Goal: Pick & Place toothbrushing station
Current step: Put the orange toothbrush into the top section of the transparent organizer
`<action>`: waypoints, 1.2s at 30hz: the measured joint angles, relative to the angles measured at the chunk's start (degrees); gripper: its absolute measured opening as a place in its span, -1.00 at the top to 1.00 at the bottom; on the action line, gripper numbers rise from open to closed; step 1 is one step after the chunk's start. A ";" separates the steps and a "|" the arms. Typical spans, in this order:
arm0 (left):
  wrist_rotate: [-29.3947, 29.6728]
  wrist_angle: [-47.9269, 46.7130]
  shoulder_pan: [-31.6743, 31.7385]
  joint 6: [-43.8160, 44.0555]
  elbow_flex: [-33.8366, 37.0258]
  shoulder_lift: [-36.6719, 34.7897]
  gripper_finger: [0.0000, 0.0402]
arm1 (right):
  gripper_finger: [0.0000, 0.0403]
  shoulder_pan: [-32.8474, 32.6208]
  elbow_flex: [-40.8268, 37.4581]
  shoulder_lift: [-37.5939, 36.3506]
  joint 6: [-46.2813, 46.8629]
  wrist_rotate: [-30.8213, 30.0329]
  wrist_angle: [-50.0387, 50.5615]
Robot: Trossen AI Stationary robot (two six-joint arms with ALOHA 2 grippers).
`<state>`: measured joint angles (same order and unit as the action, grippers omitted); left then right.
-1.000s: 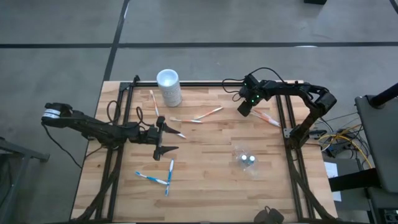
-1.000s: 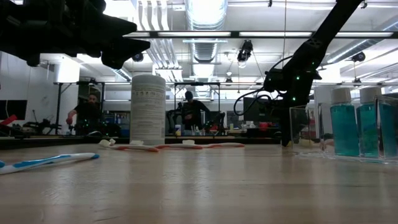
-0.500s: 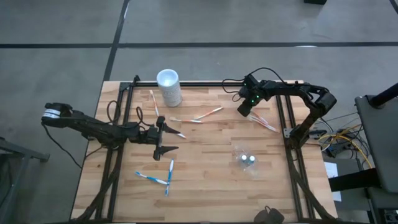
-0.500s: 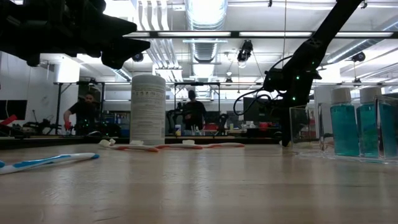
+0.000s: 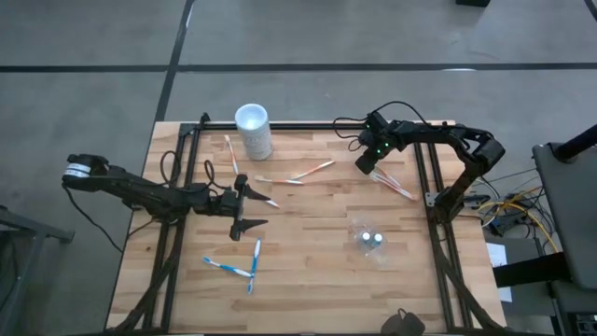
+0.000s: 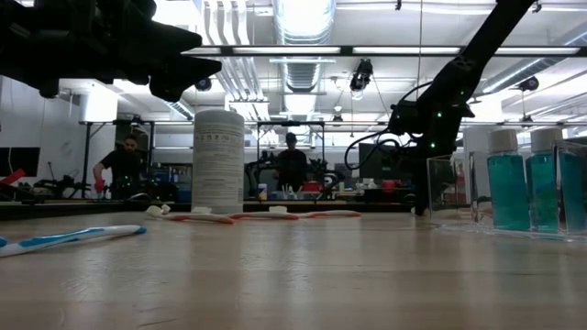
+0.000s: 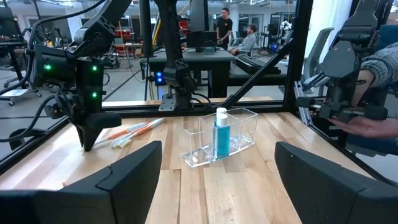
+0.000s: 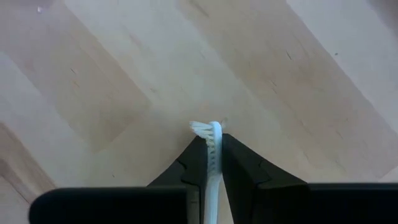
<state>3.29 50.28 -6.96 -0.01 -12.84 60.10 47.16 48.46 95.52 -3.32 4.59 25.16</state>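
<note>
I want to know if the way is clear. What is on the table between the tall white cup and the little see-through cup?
In the high view, orange-and-white toothbrushes lie between the white cup and the clear cup; otherwise bare wood.

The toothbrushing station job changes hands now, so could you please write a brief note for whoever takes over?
Right gripper: shut on an orange-and-white toothbrush near the table's far right, bristle head between its fingers.
Left gripper: open, empty, mid-table on the left.
Clear cup: right side, near half, no brushes in it.
Done: first brush gripped.
Left: three more orange-and-white brushes by the white cup, two blue-and-white ones at the near left.
</note>
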 joint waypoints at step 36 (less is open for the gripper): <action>-0.01 0.00 -0.01 0.01 0.02 0.00 -0.59 | 0.85 -0.81 -12.53 -29.47 7.90 1.65 -27.12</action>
<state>3.28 50.28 -6.98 0.00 -12.82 60.10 46.35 35.93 66.04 4.58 6.23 -1.96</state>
